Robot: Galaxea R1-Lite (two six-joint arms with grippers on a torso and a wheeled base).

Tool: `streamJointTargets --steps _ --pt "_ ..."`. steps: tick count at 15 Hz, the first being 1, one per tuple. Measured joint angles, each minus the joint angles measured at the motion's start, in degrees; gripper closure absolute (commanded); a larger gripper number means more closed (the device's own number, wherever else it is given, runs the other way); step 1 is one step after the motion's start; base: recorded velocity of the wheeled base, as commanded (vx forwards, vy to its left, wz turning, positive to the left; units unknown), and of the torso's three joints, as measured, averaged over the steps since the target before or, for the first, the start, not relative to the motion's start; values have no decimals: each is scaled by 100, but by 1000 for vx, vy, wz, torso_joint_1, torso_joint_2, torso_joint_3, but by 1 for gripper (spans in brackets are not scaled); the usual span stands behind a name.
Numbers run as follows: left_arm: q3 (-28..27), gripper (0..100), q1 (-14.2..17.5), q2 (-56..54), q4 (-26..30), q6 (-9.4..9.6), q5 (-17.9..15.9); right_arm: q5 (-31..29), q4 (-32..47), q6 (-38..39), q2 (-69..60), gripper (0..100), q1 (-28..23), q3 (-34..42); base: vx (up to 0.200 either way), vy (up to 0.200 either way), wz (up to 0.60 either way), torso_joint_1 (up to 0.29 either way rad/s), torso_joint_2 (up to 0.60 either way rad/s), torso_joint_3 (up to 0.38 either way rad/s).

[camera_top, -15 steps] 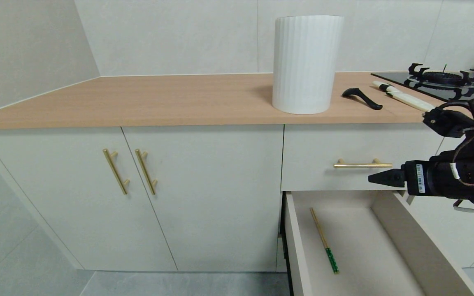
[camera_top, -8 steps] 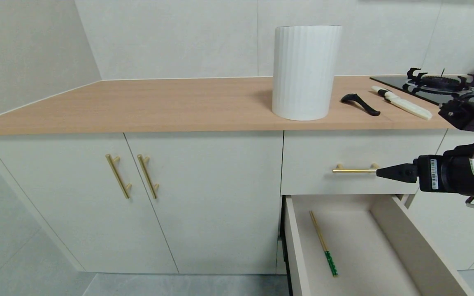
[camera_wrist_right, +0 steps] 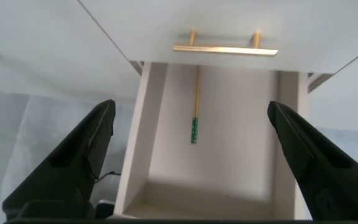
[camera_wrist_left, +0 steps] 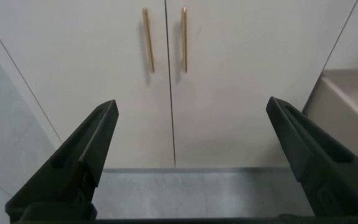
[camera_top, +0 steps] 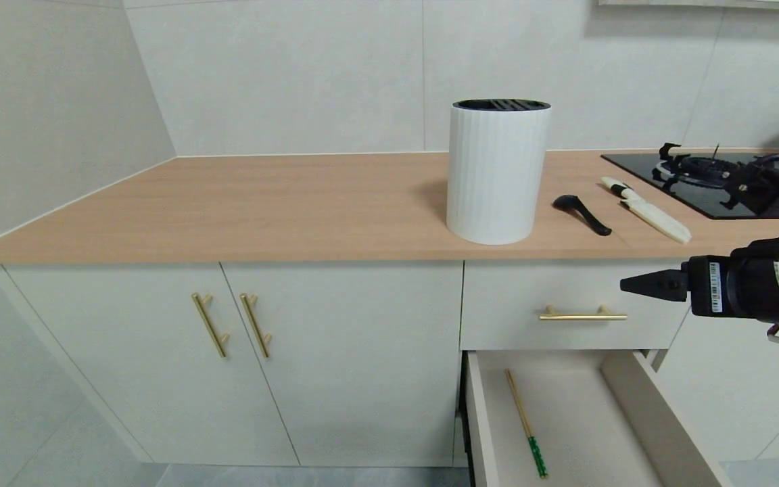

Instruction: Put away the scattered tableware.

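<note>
Countertop: white holder, black spoon, knife

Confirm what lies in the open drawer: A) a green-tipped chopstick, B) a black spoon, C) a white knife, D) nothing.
A: the green-tipped chopstick lies on the floor of the open drawer, while the black spoon and white knife sit on the countertop.
</note>
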Motion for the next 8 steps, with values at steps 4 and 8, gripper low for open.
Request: streamJointTargets --steps 4,8 --pt "-2 0 0 0 2 0 -2 16 -9 -176 18 0 24 66 0 0 0 183 -472 -290" --pt "-2 0 0 0 2 0 -2 32 -528 -343 44 0 28 254 0 0 0 108 -265 -160"
